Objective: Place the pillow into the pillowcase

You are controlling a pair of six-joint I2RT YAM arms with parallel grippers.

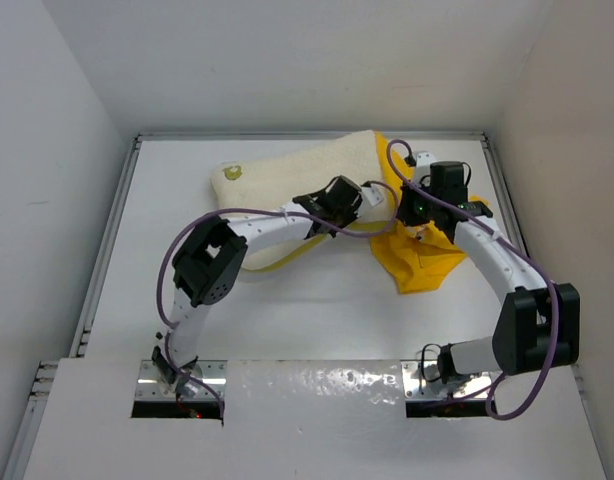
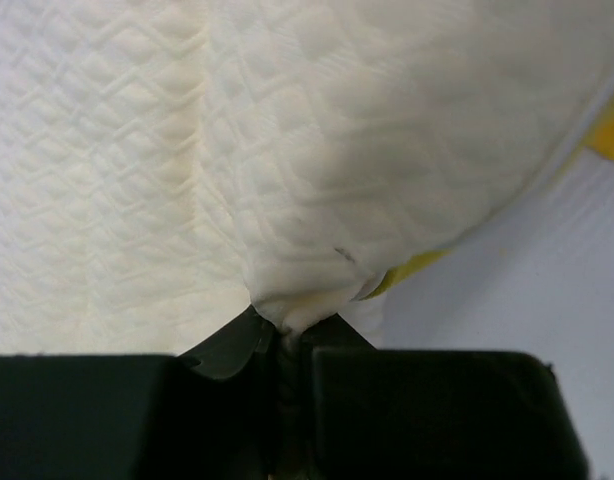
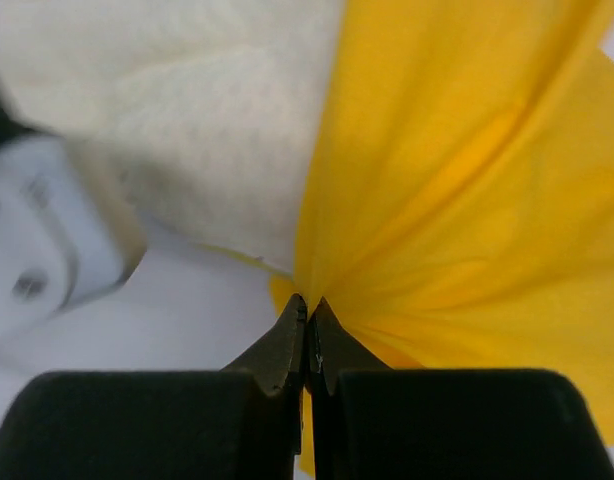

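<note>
The cream quilted pillow (image 1: pixel 287 180) lies across the back of the table, its small logo at the left end. My left gripper (image 1: pixel 339 205) is shut on the pillow's near edge; a pinched fold of the pillow (image 2: pixel 287 200) bulges out of my left gripper (image 2: pixel 290 325). The yellow pillowcase (image 1: pixel 417 250) is bunched at the pillow's right end. My right gripper (image 1: pixel 419 212) is shut on it; in the right wrist view the pillowcase (image 3: pixel 467 200) fans out from my right gripper (image 3: pixel 309 305), with the pillow (image 3: pixel 187 120) to its left.
White walls enclose the white table (image 1: pixel 317 310) on three sides. A raised rail (image 1: pixel 107 240) runs along the left edge. Purple cables loop off both arms.
</note>
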